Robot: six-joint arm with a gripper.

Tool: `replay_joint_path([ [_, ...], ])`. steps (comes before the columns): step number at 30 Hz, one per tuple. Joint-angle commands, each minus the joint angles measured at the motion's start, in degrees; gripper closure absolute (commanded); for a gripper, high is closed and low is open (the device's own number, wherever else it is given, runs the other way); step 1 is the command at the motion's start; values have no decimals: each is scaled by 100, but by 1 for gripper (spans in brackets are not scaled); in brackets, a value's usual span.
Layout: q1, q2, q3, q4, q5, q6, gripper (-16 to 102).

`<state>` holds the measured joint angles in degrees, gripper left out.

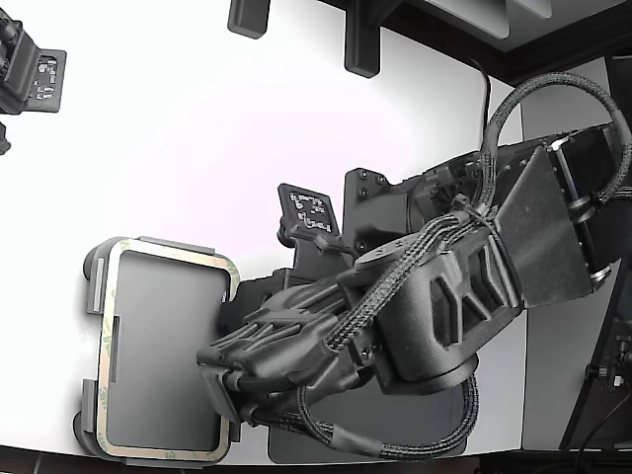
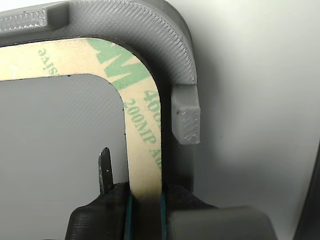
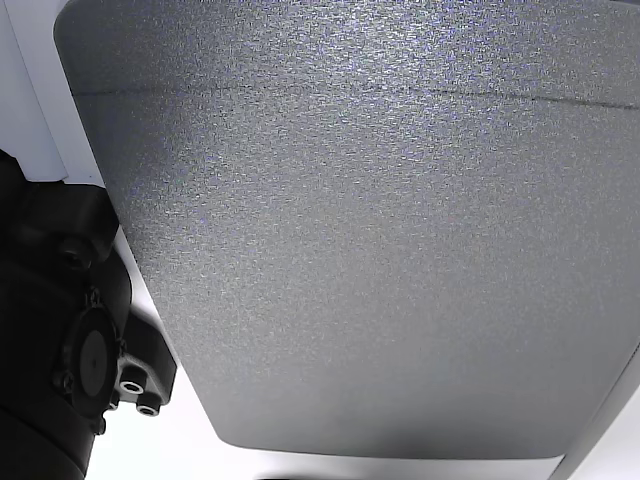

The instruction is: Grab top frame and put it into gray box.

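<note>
1. Toward the exterior view's lower left, on the white surface [image 1: 197, 109], the gray box [image 1: 95, 281] holds the top frame [image 1: 170, 254], which lies flat along its rim.
2. The claw [image 2: 145, 212] is closed onto the top frame's right-hand strip in the exterior view, one finger [image 2: 106, 172] inside the opening.
3. A dark gray mat [image 3: 380, 230] fills the other view.
</note>
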<state>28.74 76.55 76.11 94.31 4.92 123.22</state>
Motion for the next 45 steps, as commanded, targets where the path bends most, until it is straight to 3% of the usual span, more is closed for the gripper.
replay_joint_path([
  [1,-88,105,-158,70,-18,18,99],
  [36,-185,-9,-105,70,-97,-132,98],
  [45,-202,-26,-220,62,-141,-237,86],
])
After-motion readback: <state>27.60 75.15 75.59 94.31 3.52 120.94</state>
